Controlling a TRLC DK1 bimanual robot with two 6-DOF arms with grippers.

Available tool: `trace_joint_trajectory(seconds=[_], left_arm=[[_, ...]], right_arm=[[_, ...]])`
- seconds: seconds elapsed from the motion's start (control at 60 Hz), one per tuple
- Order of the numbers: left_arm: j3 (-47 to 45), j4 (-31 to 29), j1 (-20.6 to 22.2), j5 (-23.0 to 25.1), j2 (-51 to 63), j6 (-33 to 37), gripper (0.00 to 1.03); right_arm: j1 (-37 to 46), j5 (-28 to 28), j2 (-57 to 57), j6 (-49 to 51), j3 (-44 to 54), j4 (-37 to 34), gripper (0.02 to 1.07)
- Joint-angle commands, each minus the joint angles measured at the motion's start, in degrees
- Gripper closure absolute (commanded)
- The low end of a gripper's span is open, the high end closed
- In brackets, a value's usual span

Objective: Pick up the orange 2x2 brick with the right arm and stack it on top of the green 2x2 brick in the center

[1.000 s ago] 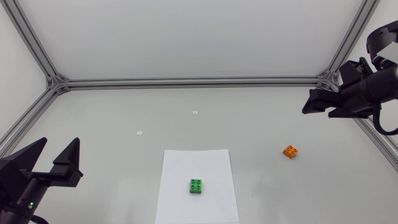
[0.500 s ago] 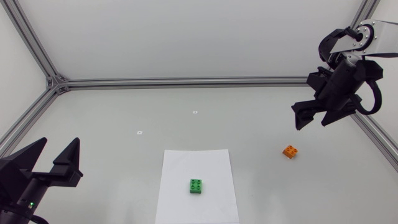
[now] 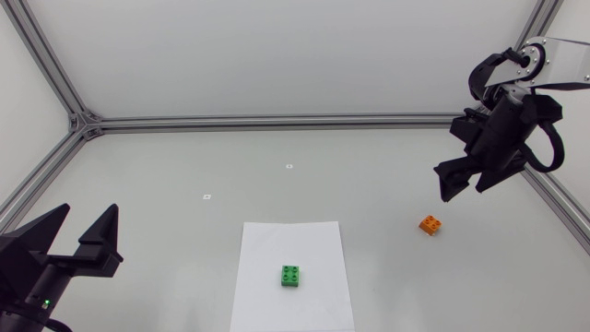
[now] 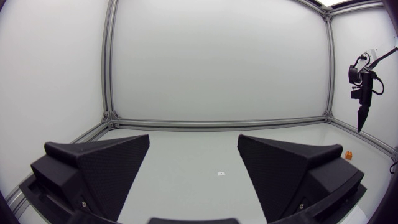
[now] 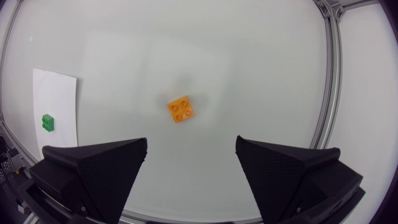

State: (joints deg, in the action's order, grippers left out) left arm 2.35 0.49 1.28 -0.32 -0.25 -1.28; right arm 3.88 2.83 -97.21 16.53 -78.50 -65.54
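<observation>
The orange 2x2 brick (image 3: 430, 224) lies on the table at the right; the right wrist view has it (image 5: 180, 109) ahead of the fingers, studs up. The green 2x2 brick (image 3: 290, 276) sits on a white paper sheet (image 3: 291, 245) near the table's middle, also seen small (image 5: 47, 122) in the right wrist view. My right gripper (image 3: 458, 181) hangs open in the air above and slightly beyond the orange brick, pointing down. My left gripper (image 3: 83, 235) stands open at the left front, holding nothing. In the left wrist view the orange brick (image 4: 349, 154) is a small dot far off.
An aluminium frame (image 3: 277, 122) runs along the table's back and sides. Two small white markers (image 3: 289, 166) lie on the table behind the paper.
My right arm has swung in from the right edge, turned its gripper downward and come over the orange brick. The left arm and both bricks stayed put.
</observation>
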Motion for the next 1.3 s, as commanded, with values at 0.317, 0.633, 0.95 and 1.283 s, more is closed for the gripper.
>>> trace_joint_trajectory(seconds=[0.317, 0.633, 0.95, 1.283], left_arm=[[-2.35, -0.84, -0.22, 0.23, -0.45, 0.75, 0.04], [-2.35, -0.84, -0.22, 0.23, -0.45, 0.75, 0.04], [-2.35, -0.84, -0.22, 0.23, -0.45, 0.75, 0.04], [-2.35, -0.84, -0.22, 0.23, -0.45, 0.75, 0.04]], right_arm=[[-0.89, 3.67, 0.53, 16.34, -0.25, 1.29, 0.06], [0.60, -3.89, -0.35, 23.81, -0.51, 1.91, 0.06], [0.43, -4.06, 0.00, 24.86, 1.16, 3.75, 0.06], [0.34, -3.36, -1.67, 25.21, 6.08, 7.53, 0.06]])
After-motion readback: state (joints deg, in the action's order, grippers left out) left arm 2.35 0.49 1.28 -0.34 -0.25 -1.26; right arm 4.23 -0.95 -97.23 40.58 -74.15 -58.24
